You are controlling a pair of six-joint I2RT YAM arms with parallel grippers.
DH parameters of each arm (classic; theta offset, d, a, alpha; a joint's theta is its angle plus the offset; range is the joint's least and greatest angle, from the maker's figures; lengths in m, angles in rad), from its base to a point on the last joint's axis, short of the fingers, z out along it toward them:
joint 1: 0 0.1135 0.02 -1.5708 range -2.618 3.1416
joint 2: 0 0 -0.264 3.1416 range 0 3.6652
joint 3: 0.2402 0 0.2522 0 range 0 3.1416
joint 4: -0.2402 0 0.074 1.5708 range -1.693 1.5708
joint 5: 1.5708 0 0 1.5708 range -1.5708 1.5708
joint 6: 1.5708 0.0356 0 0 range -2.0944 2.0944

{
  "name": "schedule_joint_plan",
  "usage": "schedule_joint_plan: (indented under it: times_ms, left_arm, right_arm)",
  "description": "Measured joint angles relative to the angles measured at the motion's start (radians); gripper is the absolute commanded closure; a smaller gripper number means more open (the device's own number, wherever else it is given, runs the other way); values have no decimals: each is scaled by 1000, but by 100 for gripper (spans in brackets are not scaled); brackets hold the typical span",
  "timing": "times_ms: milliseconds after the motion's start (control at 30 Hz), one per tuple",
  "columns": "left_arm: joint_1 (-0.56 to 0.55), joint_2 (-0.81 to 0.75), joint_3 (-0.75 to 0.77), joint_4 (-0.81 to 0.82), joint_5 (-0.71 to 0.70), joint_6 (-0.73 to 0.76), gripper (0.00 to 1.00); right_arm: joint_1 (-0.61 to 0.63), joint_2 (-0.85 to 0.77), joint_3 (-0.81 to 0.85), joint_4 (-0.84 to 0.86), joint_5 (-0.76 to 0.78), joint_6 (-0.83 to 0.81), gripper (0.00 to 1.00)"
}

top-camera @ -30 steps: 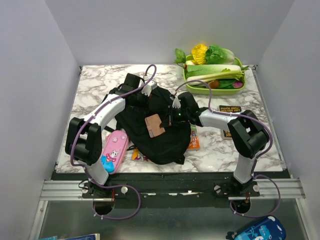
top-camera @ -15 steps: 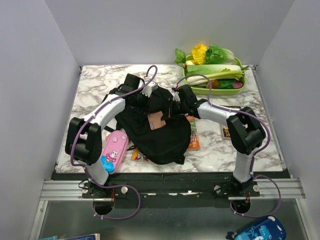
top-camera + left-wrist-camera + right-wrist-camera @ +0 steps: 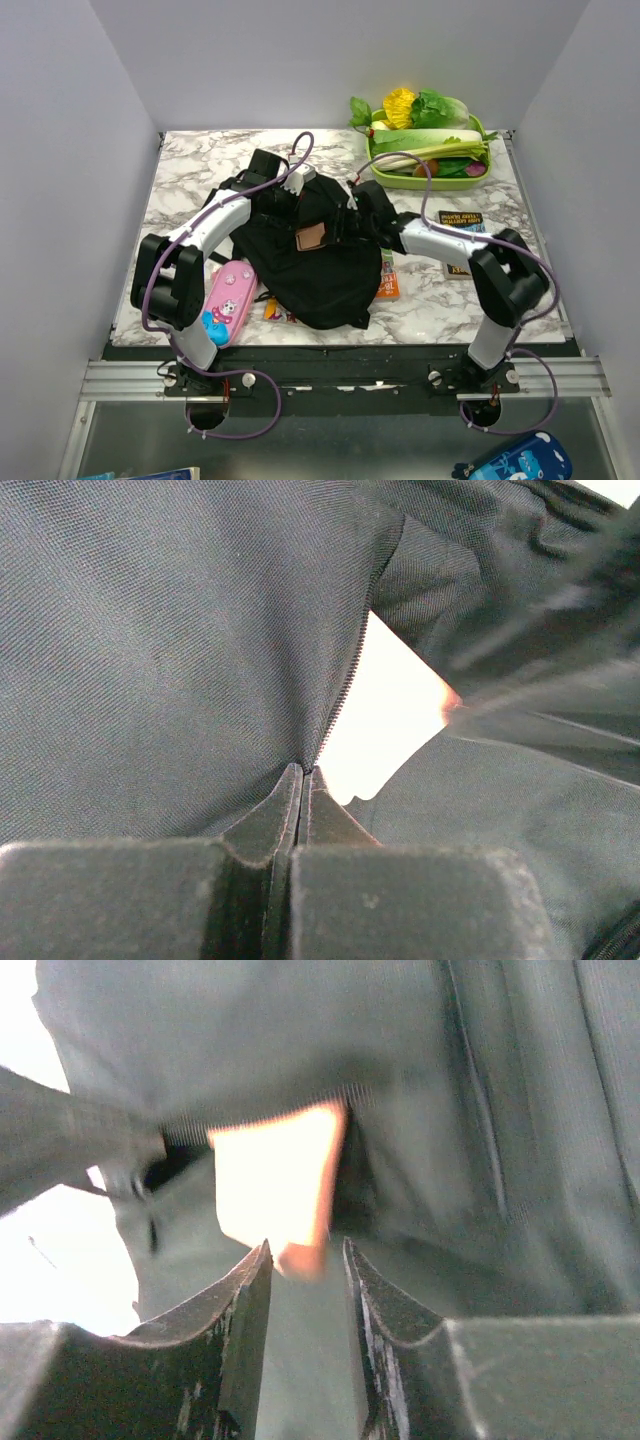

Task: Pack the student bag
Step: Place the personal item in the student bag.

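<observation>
- A pink pencil case [image 3: 228, 300] lies at about 8 o'clock on the marble table [image 3: 190, 190], just beside the bag [image 3: 320, 280] and not yet packed.
- The left gripper [image 3: 300, 775] has its jaws pressed together. The bag's zip edge runs straight into their tips, so I judge them clamped on the rim of the opening, at about 11 o'clock of the bag.
- The bag sprawls over the middle of the table with its mouth towards 12 o'clock.
  - It is soft, limp cloth, so it will likely sag and fold shut unless a rim is held up.
  - It looks too bulky to lift by one pinch. The best holds, I judge, are the zip edge or a strap, not a slack panel.
- A flat tan thing [image 3: 310, 237], perhaps a notebook, sits at the bag's mouth, at 9 o'clock of the right gripper [image 3: 345, 215].
- The right gripper's jaws stand apart. The tan thing's lower corner lies between the tips, with no grip that I can see.
- An orange book [image 3: 388, 278] pokes out from under the bag at 3 o'clock.
- A dark book [image 3: 462, 217] lies farther right, beside the right arm.
- A green tray [image 3: 430, 184] of vegetables sits at 1 o'clock.
- Only the top view shows the loose items and both arms. Only the left wrist view shows the pinch at the zip. Only the right wrist view shows the gap between its jaws. Both wrist views wash out the tan thing.
</observation>
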Motion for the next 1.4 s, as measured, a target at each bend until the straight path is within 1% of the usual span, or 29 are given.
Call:
schedule_joint_plan:
  times_ms: [67, 100, 167, 233, 267, 300, 400, 467, 500, 533, 700, 900, 1100, 1300, 1400]
  left_arm:
    - [0, 0, -8, 10, 0, -3, 100]
    - [0, 1, -10, 12, 0, -5, 100]
    - [0, 4, -9, 15, 0, -8, 100]
    - [0, 6, -10, 16, 0, -11, 100]
    - [0, 8, -10, 18, 0, -12, 100]
    - [0, 9, -10, 18, 0, -14, 100]
    - [0, 9, -9, 20, 0, -17, 100]
    - [0, 10, -9, 19, 0, -18, 100]
    - [0, 10, -9, 19, 0, -18, 100]
    - [0, 11, -9, 19, 0, -18, 100]
    - [0, 13, -9, 19, 0, -17, 100]
    - [0, 13, -9, 19, 0, -16, 100]
    - [0, 13, -9, 12, 0, -2, 100]
    - [0, 13, -9, 4, 2, 20, 100]
    - [0, 13, -9, 5, 8, 25, 100]
  right_arm:
    - [6, -97, -106, 0, 16, -26, 54]
    - [8, -141, -143, -5, 21, -43, 52]
    - [10, -197, -177, -2, 29, -74, 51]
    - [11, -220, -184, 6, 36, -106, 52]
    - [11, -225, -189, 16, 37, -119, 55]
    - [11, -226, -196, 23, 40, -132, 64]
    - [13, -221, -219, 26, 50, -168, 80]
    - [19, -209, -224, 25, 71, -188, 89]
    - [28, -200, -224, 26, 90, -196, 97]
    - [38, -194, -224, 25, 107, -205, 99]
    - [86, -182, -221, 45, 170, -224, 99]
    - [99, -92, -149, 47, 238, -210, 99]
    - [98, -2, -52, 43, 285, -173, 99]
    - [98, 84, 91, 40, 293, -165, 99]
    - [98, 112, 130, 40, 290, -151, 99]
